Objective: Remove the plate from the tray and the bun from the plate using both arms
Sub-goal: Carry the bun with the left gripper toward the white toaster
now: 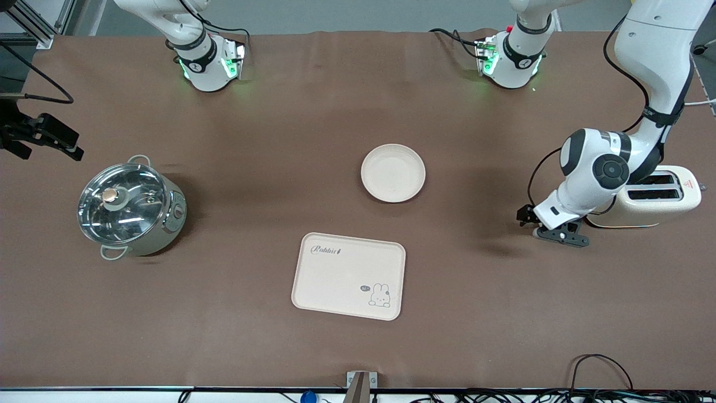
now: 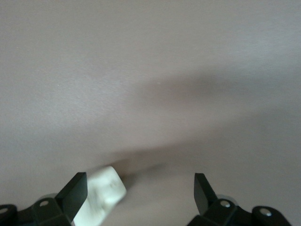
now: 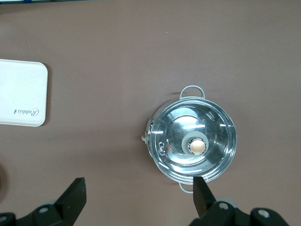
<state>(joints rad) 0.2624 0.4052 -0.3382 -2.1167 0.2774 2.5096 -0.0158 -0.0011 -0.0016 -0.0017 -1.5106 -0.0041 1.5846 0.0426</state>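
Observation:
The round cream plate [image 1: 392, 172] lies on the brown table, farther from the front camera than the tray. My left gripper [image 1: 538, 226] is low over the table beside the toaster, open [image 2: 141, 188]. A small pale oblong lump, the bun [image 2: 101, 197], lies on the table between its fingers, close against one fingertip [image 2: 75, 190]; it is blurred. The bun barely shows in the front view. My right gripper [image 1: 59, 141] is up in the air at the right arm's end of the table, beside the pot, open and empty [image 3: 138, 193].
A steel pot with a glass lid [image 1: 130, 206] stands toward the right arm's end and also shows in the right wrist view [image 3: 194, 141]. A rectangular cream rabbit tray [image 1: 348, 276] lies nearer the front camera than the plate. A cream two-slot toaster [image 1: 660, 197] stands at the left arm's end.

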